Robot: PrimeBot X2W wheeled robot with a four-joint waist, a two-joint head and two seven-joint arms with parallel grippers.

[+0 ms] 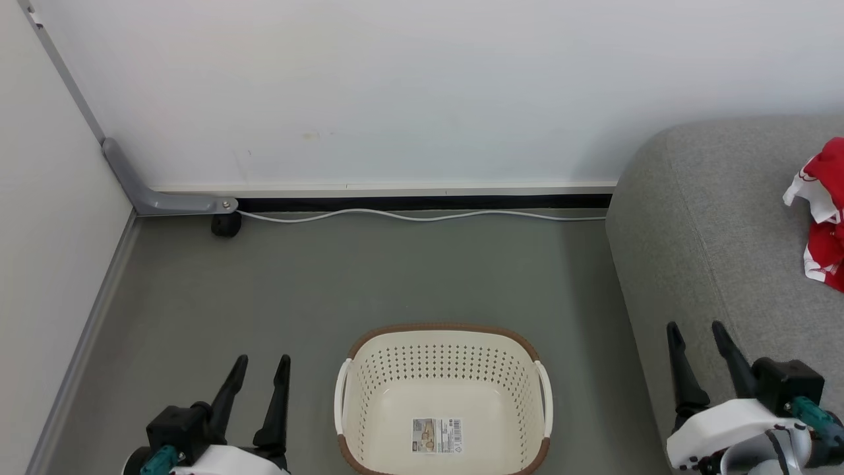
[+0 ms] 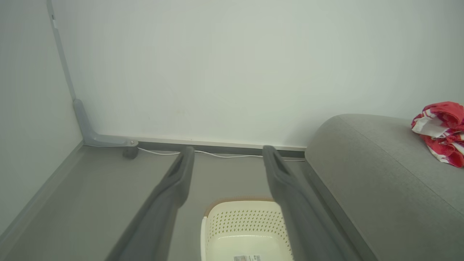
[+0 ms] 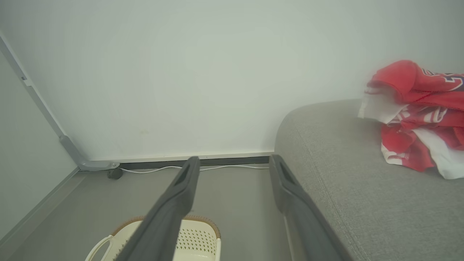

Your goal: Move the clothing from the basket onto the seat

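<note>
The cream basket (image 1: 443, 369) stands on the floor at the bottom centre of the head view, holding nothing but a barcode sticker (image 1: 436, 435) on its floor. The red and white clothing (image 1: 824, 211) lies bunched on the grey seat (image 1: 712, 251) at the right edge, also seen as clothing (image 3: 417, 116) on the seat (image 3: 362, 195) from the right wrist. My left gripper (image 1: 262, 361) hangs open to the left of the basket. My right gripper (image 1: 695, 328) is open in front of the seat's near side, holding nothing.
A white cable (image 1: 422, 215) runs along the wall's base. A grey bracket with a black caster (image 1: 226, 224) sits in the back left corner. Grey floor (image 1: 330, 284) stretches between the basket and the wall.
</note>
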